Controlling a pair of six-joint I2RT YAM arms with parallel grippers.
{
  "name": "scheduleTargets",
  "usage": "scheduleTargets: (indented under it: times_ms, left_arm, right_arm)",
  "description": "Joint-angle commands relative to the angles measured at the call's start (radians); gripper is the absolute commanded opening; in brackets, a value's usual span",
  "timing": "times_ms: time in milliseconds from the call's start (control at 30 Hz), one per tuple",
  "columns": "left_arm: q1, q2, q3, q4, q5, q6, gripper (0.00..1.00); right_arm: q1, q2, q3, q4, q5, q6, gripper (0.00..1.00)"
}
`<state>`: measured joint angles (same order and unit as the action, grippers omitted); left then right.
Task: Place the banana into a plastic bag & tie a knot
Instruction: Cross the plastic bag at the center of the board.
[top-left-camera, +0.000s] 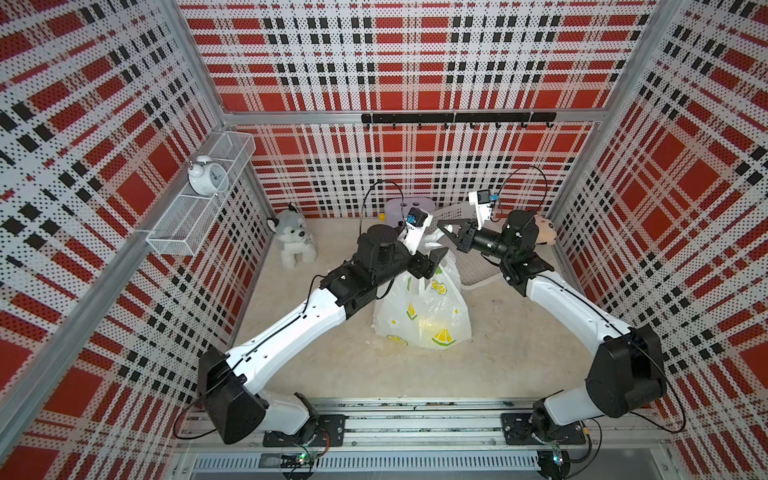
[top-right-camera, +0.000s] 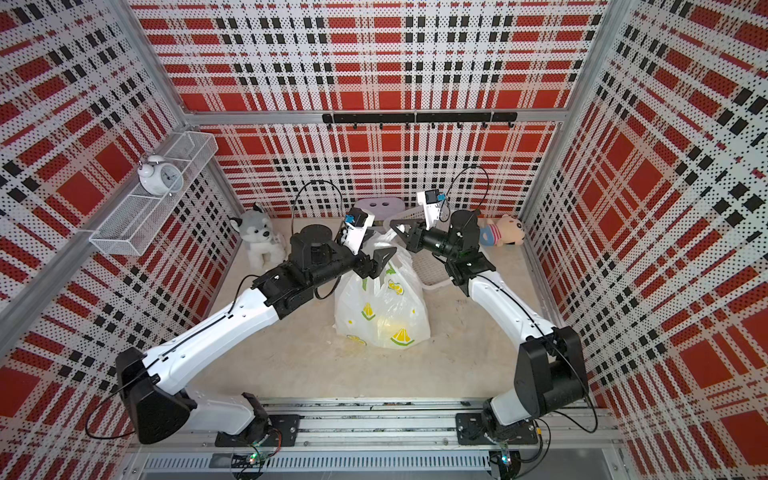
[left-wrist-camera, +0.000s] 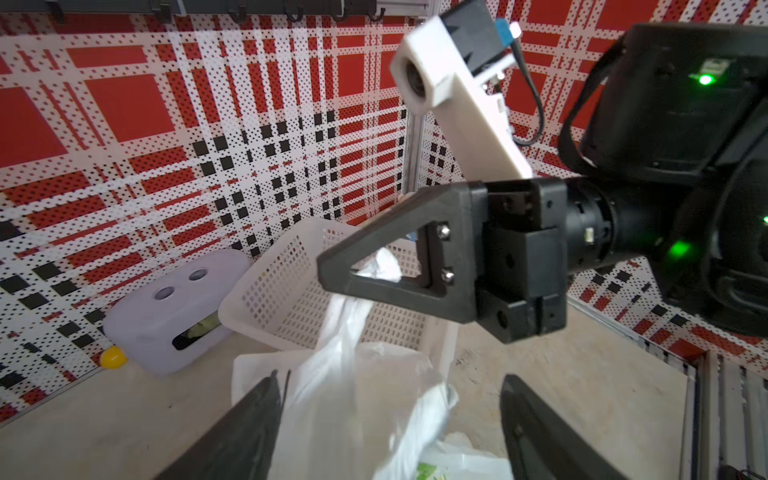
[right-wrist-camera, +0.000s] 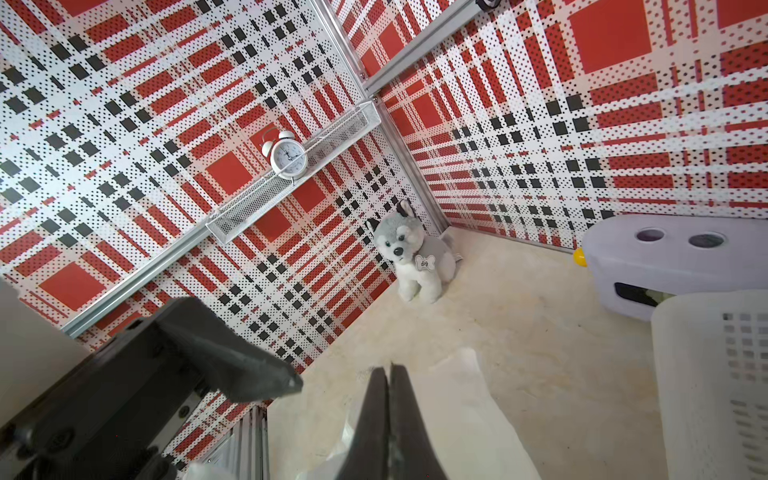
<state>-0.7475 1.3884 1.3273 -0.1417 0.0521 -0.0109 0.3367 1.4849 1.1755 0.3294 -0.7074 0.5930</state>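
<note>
Two grippers are working the neck of the plastic bag, so this is the knot step, not loading. The banana is already inside, a yellow patch showing through the film low in the bag, which sits in the middle of the table. Right gripper is clamped flat, jaws together, on a twisted white handle strip, holding it up at about 12 o'clock from the bag body. Left gripper is spread wide, jaws either side of that same strip, gripping nothing (film may brush one jaw, can't tell). No finished knot visible; the neck is mostly hidden in both top views. Next move, my read: left has to find the other handle, close on it, cross it over the held strip and pull through. Risks: thin film slipping out of the right pinch, or a loose end snagging the white basket at 1 o'clock.
</note>
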Motion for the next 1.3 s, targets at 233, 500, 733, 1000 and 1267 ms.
scheduleTargets:
  times_ms: [233,500,733,1000,1267]
  left_arm:
    - [0.045,-0.114,-0.108,0.065,0.024,-0.016,0.96]
    - [0.109,-0.081,-0.101,0.020,0.232,0.034,0.98]
    - [0.126,-0.069,-0.108,-0.007,0.353,0.045,0.98]
    - [0.113,-0.070,-0.128,-0.016,0.351,0.035,0.98]
    - [0.088,-0.060,-0.117,-0.026,0.369,0.035,0.93]
  right_arm:
    - [0.004,-0.121,-0.121,0.019,0.022,0.020,0.00]
    - [0.006,-0.185,-0.177,0.055,-0.012,0.065,0.00]
    - [0.037,-0.222,-0.204,0.059,-0.016,0.077,0.00]
    - [0.061,-0.256,-0.215,0.030,-0.015,0.064,0.00]
    - [0.061,-0.295,-0.233,-0.024,-0.008,0.036,0.00]
